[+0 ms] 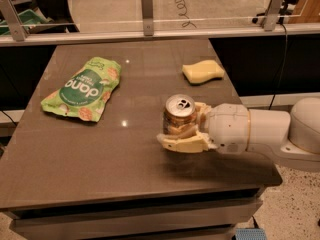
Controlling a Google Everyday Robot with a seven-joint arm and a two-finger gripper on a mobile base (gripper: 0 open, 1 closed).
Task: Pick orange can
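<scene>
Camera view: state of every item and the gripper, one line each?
orange can: upright, clamped between the gripper's fingers.
gripper: shut on the can, over the table's near right part.
green snack bag: lying flat, left side.
yellow sponge: lying flat, far right.
</scene>
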